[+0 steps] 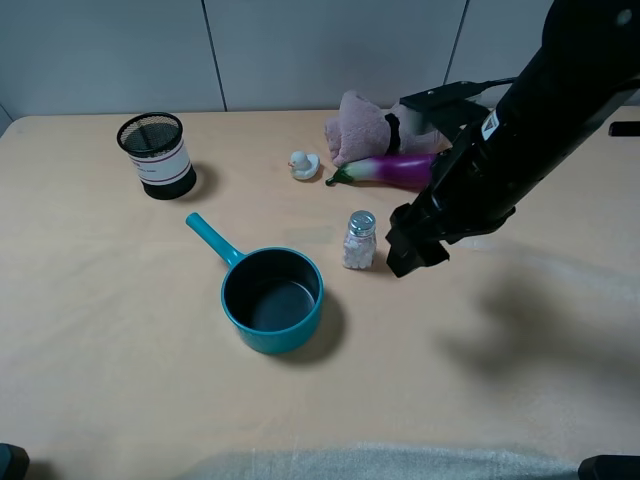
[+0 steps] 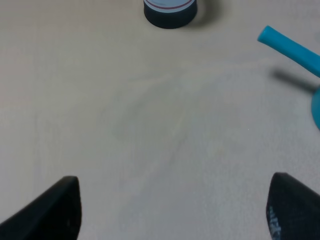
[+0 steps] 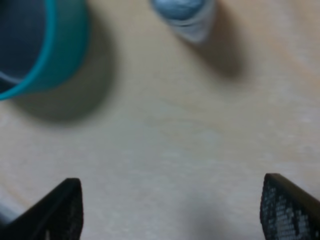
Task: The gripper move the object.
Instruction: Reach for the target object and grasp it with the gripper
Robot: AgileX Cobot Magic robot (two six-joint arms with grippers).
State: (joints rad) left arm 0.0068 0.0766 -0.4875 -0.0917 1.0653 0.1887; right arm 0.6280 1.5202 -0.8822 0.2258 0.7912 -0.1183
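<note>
- The left gripper (image 2: 172, 207) hangs over bare counter (image 2: 150, 125), jaws spread wide and holding nothing.
- The teal pot (image 1: 272, 300) sits nearest the front edge, with its handle angled back and to the left.
- The shaker (image 1: 359, 240) stands upright on the counter just behind the pot's right side, apart from it. It has a silver cap on and pale grains inside.
- The right gripper (image 1: 412, 248) hovers just to the right of the shaker without touching it, jaws wide apart and gripping nothing.
- Farther back lie a purple eggplant (image 1: 395, 170) and a small white duck (image 1: 303, 165).
- Beyond them is a pink cloth (image 1: 360, 125), and a black mesh cup (image 1: 155, 155) stands at far left.
</note>
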